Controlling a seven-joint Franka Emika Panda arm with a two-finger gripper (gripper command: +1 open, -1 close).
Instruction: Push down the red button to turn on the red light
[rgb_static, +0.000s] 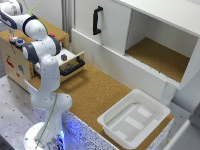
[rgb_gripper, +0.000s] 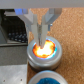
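The gripper has its fingers drawn together, tips resting on the top of the red button, which glows orange-red inside its grey ring. A blue button sits just beside it. In the exterior view the arm reaches to the wooden box at the far left, where the gripper is down on the box top. An open drawer juts from the box. A white tray lies near right on the cork table, below a white cabinet.
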